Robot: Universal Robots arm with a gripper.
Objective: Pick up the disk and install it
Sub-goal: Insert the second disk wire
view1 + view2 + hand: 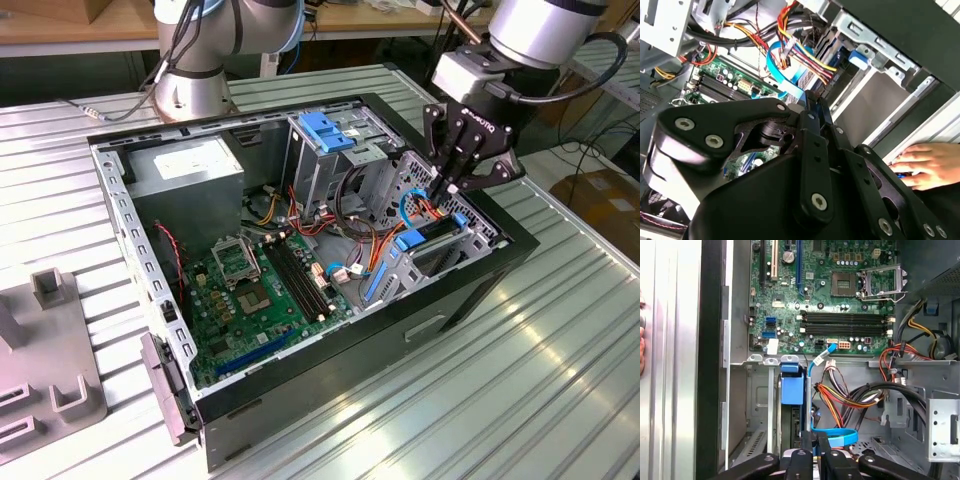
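My gripper [443, 190] hangs in the upper right of the exterior view, pointing down into the front corner of the open computer case [470, 290]. My two fingers are almost closed, and I can make out nothing between them in either wrist view. The tips [812, 442] sit right above the drive bay.

The disk [425, 237] stands on edge in that bay, right of centre in the exterior view, with its blue rail along the top, just under my fingertips. I cannot tell whether I touch it. In the first wrist view its blue end piece [792, 390] lies just beside a flat blue data cable [835, 435] that loops close to my fingers.

The motherboard [255, 290] covers the case floor at centre left. The grey power supply [190, 165] sits at the upper left of the case, and the blue-topped drive cage [325, 130] stands at top centre. The case rests on a ribbed metal table [560, 380]. In the second wrist view a person's hand [925, 165] rests beside the case's outer wall.
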